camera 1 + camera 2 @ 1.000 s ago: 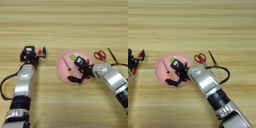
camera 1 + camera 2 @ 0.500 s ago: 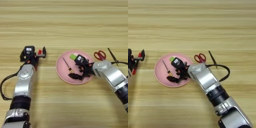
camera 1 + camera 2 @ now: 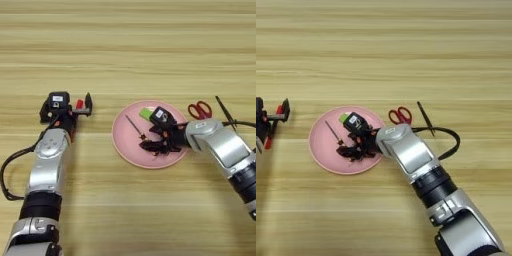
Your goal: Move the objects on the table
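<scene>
A pink plate (image 3: 121, 136) lies mid-table. On its far side rests a flat lime-green block (image 3: 145, 113), and a slim screwdriver (image 3: 133, 125) lies slanted on its left half, handle end under my right gripper (image 3: 151, 147). That gripper hangs low over the plate's middle, right at the handle. A thin black pointed tool (image 3: 223, 110) lies on the wooden table (image 3: 125, 50) right of the plate. My left gripper (image 3: 82, 106) is parked open at the left, with a red stick (image 3: 272, 131) showing between its fingers.
Red-handled scissors (image 3: 200, 109) lie between the plate and the black tool. A black cable (image 3: 448, 137) loops from my right forearm over the table beside the tool.
My right gripper has crept a little further onto the plate, away from its near rim, and now covers more of the screwdriver. The left arm has not moved.
</scene>
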Motion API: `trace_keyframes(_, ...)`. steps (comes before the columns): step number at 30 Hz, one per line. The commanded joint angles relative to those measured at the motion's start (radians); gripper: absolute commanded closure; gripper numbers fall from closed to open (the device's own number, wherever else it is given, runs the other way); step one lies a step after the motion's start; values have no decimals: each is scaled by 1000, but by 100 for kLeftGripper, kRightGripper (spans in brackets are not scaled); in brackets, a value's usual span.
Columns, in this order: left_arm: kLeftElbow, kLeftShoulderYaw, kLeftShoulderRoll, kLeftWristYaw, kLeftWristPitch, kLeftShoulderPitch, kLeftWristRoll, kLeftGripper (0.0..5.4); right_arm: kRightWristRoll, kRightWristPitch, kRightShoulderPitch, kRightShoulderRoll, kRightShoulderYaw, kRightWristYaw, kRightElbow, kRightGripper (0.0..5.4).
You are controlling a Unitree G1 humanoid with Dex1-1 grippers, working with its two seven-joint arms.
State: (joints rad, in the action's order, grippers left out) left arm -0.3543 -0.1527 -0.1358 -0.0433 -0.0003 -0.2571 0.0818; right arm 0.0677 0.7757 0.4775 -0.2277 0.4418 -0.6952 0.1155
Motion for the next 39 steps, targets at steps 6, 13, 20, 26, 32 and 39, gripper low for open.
trace_keyframes(6,2,-1,3,7,5,-1,-1,0,-14,15,-34,-7,26,1,27,337)
trace_keyframes(13,1,-2,1,6,5,-1,0,0,-16,10,-36,-4,26,10,28,415)
trace_keyframes(20,4,-2,0,5,5,2,0,0,-15,8,-39,-1,24,13,25,450)
trace_keyframes(26,3,-2,0,5,4,2,0,0,-9,3,-41,8,7,25,25,450)
trace_keyframes(32,-2,-3,-2,3,2,1,0,0,-12,-14,-45,18,-18,47,18,451)
trace_keyframes(39,-1,-3,-2,1,1,2,0,0,19,3,-38,37,-84,72,-22,452)
